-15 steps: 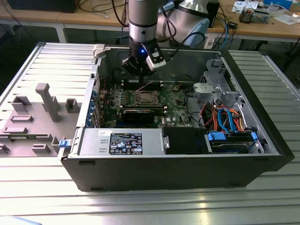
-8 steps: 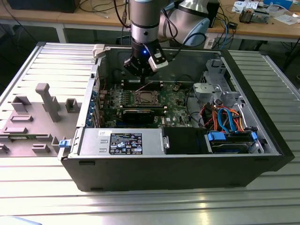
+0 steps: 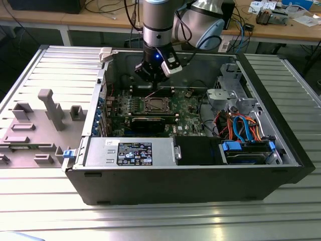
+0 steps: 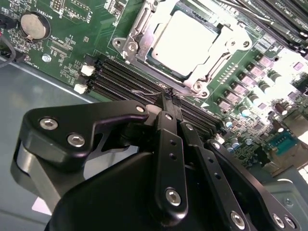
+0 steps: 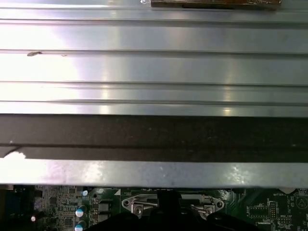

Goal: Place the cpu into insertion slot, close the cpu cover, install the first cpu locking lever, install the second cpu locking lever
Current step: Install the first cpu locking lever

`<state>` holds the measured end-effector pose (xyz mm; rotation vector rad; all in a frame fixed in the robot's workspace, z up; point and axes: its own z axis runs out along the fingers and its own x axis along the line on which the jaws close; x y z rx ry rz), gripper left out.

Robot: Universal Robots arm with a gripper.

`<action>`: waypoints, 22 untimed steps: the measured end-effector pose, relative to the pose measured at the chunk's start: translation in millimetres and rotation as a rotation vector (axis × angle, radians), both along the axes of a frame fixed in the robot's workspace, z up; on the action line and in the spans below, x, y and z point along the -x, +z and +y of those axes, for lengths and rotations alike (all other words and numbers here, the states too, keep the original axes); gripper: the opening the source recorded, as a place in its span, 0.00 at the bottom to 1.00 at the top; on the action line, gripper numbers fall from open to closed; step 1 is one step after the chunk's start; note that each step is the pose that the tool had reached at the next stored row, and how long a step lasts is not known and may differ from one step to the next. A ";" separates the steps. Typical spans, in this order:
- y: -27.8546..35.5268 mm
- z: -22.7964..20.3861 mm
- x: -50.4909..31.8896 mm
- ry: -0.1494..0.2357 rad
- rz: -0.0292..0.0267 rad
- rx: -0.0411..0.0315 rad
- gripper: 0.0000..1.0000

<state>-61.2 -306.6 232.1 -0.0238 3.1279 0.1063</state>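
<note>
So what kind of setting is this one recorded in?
Likely a lab or workshop bench: an open computer case lies on a ribbed metal table, wooden desks strewn with cables stand behind, and the gripper hovers above the motherboard.

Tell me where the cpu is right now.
The cpu sits in the insertion slot mid-motherboard, framed by the cpu cover, just beyond the gripper in the second wrist view.

Ribbed metal table (image 5: pixel 154 67), dark case wall (image 5: pixel 154 137), green motherboard (image 5: pixel 269 209) beneath

1. The space above the insertion slot (image 3: pixel 156 104) is open.
2. Metal case walls (image 3: pixel 165 59) stand around the board.
3. A bunch of cables (image 3: pixel 241 125) crowds the exterior view's right side.
</note>
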 end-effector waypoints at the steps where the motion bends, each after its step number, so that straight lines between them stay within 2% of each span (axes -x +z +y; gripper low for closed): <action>1: -0.3 0.2 -0.5 0.000 0.0000 0.0001 0.11; 8: -4.7 2.3 -7.9 0.000 0.0002 0.0003 0.11; 22: -16.4 2.8 -19.4 0.000 0.0001 0.0004 0.11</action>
